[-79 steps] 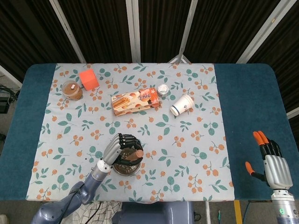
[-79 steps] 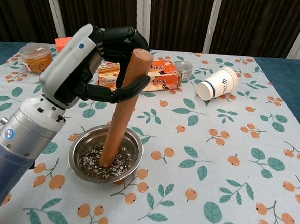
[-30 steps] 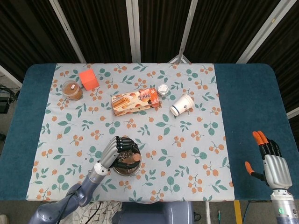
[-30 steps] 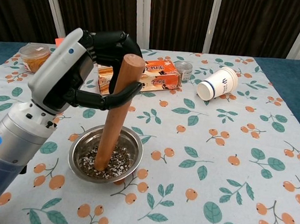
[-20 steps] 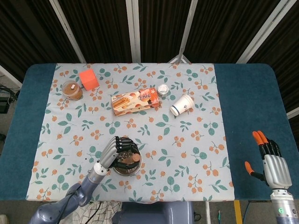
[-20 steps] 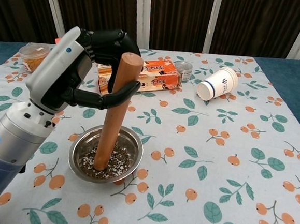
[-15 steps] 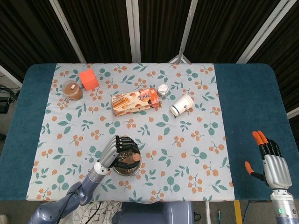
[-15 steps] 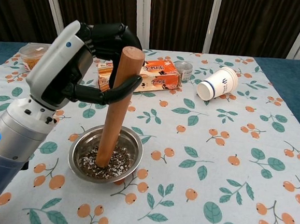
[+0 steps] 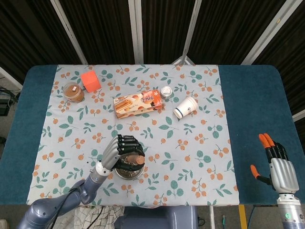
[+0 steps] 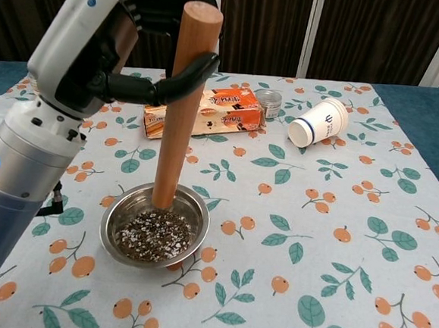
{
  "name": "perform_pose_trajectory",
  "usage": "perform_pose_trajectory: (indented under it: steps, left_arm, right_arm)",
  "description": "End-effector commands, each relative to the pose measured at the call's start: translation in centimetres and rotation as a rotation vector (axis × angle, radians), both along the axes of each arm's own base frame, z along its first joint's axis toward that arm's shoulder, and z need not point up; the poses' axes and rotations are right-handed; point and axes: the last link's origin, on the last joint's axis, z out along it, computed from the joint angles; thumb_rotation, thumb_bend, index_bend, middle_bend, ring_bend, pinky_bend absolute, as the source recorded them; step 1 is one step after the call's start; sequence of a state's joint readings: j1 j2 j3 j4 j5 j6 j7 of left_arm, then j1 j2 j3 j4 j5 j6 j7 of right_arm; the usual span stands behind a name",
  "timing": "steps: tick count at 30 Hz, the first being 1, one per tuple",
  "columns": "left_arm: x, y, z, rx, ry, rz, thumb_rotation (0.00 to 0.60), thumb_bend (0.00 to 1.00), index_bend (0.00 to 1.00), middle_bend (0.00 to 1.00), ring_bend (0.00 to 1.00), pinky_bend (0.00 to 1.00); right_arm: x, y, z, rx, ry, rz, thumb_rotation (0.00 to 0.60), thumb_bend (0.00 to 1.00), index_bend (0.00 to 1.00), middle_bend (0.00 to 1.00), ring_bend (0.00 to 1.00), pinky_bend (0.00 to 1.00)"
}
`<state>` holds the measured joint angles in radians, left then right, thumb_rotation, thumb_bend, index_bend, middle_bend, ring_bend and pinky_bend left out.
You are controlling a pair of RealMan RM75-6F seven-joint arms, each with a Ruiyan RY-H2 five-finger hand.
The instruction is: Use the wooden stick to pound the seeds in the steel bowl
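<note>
Both views are evenly and brightly lit from above, with a dark curtain backdrop behind. Shadows on the bench (image 9: 248,95) are soft and short; the steel bowl (image 10: 154,235) casts a faint one at its near rim and shows mild glare on its inner wall. The chest view is sharp in the middle, while the left robot hand (image 10: 122,42) close to the lens looks slightly soft. The head view is crisp, with small things lacking fine detail.
</note>
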<state>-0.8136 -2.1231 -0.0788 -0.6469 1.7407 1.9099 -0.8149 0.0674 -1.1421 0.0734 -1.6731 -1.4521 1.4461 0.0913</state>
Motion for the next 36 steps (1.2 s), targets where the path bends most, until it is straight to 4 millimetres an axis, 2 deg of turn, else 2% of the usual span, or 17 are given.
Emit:
perform_pose_trajectory:
  steps: [1, 5, 10, 13, 18, 22, 27, 36]
  left_arm:
    - [0.6, 0.6, 1.5, 0.048, 0.010, -0.019, 0.600, 0.79, 0.64, 0.77, 0.63, 0.73]
    - [0.9, 1.4, 3.5, 0.110, 0.051, -0.013, 0.600, 0.78, 0.65, 0.78, 0.63, 0.73]
    - [0.3, 2.7, 5.6, 0.188, 0.214, 0.034, 0.600, 0.78, 0.65, 0.78, 0.63, 0.73]
    - [-1.2, 3.7, 7.1, 0.253, 0.347, 0.082, 0.600, 0.78, 0.65, 0.79, 0.63, 0.73]
    - [-3.8, 4.7, 8.3, 0.321, 0.520, 0.136, 0.600, 0.77, 0.65, 0.79, 0.63, 0.73]
    - [-6.2, 5.4, 8.4, 0.330, 0.637, 0.193, 0.600, 0.78, 0.65, 0.79, 0.63, 0.73]
    - [-9.5, 5.5, 7.5, 0.321, 0.803, 0.231, 0.600, 0.78, 0.65, 0.79, 0.63, 0.73]
    - [-12.9, 5.9, 6.0, 0.290, 0.957, 0.284, 0.600, 0.77, 0.65, 0.79, 0.63, 0.73]
  right_arm:
    - [0.0, 0.0, 0.0, 0.000, -0.001, 0.001, 0.600, 0.37, 0.00, 0.00, 0.00, 0.00]
    - [0.0, 0.0, 0.0, 0.002, -0.001, -0.001, 0.600, 0.37, 0.00, 0.00, 0.00, 0.00]
    - [0.0, 0.1, 0.0, 0.004, -0.002, 0.001, 0.600, 0.37, 0.00, 0.00, 0.00, 0.00]
    - [0.1, 0.2, 0.0, 0.004, -0.002, 0.003, 0.600, 0.37, 0.00, 0.00, 0.00, 0.00]
    - [0.1, 0.3, 0.1, 0.004, -0.005, 0.002, 0.600, 0.37, 0.00, 0.00, 0.00, 0.00]
    - [0.1, 0.4, 0.1, 0.004, -0.005, 0.005, 0.600, 0.37, 0.00, 0.00, 0.00, 0.00]
    - [0.1, 0.4, 0.1, 0.007, -0.003, 0.004, 0.600, 0.37, 0.00, 0.00, 0.00, 0.00]
    - [0.1, 0.5, 0.1, 0.007, 0.000, 0.001, 0.600, 0.37, 0.00, 0.00, 0.00, 0.00]
